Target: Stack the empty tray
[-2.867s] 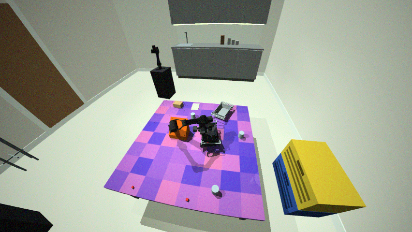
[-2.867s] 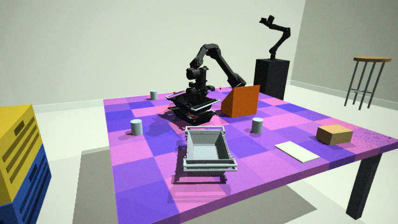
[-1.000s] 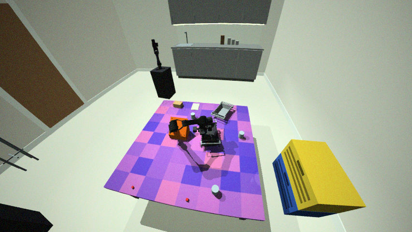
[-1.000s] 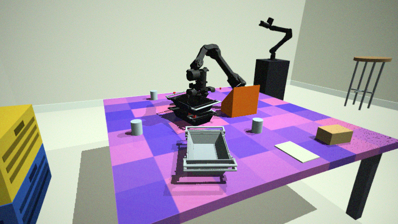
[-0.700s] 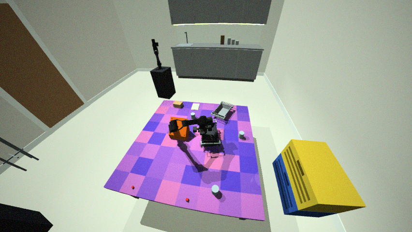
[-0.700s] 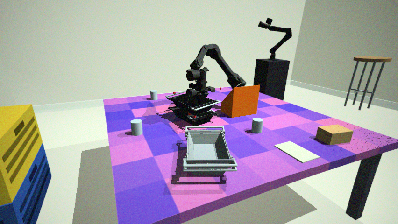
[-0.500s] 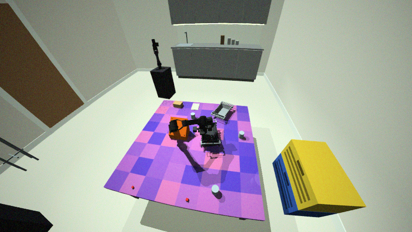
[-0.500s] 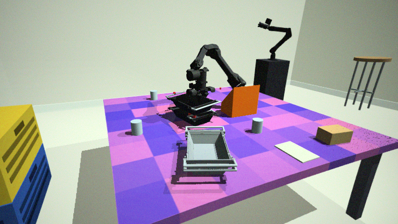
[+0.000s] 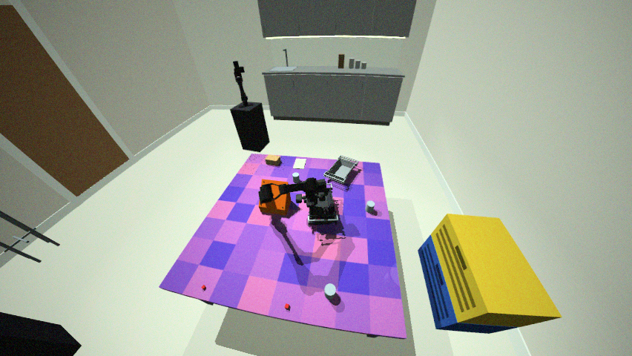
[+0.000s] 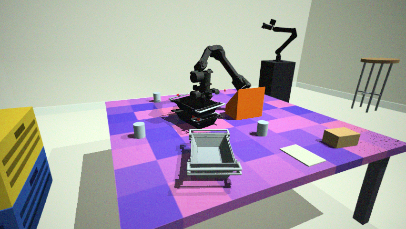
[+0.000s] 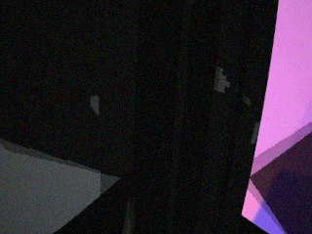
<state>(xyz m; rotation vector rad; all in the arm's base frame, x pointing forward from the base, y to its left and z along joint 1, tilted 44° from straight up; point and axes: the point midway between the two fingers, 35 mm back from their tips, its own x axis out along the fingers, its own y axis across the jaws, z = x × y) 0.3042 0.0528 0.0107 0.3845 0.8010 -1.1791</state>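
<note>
Gripper [image 9: 315, 204] [image 10: 200, 97]: pointed downward, closed on the upper black tray; exact contact between fingers and plastic lost in shadow.
Upper black tray [image 9: 323, 219] [image 10: 186, 103]: directly below the gripper, held above the lower tray, roughly level; apparently the empty one.
Lower black tray [image 10: 199, 121]: on the table [image 9: 257, 289] [image 10: 142, 182] [image 11: 293, 49], beneath the upper tray; red block [image 10: 196, 117] visible at the near end in the exterior view.
Long axes: seemingly near-parallel, both running away from the exterior camera, across the arm's reach from the orange wedge [image 9: 274, 205] [image 10: 250, 103].
Key relation: destination straight down from the gripper, with little sideways correction likely; gap visible between tray bodies at the near end.
Support: position of the lower bars, and any contact with them, not distinguishable.
Next move, by judgement: level seating across both bars, then release; risk of one end slipping inside if off-centre.
Grey tray [image 9: 337, 177] [image 10: 214, 169]: well apart from the stack, towards the exterior camera; probably no part in the coming move.
</note>
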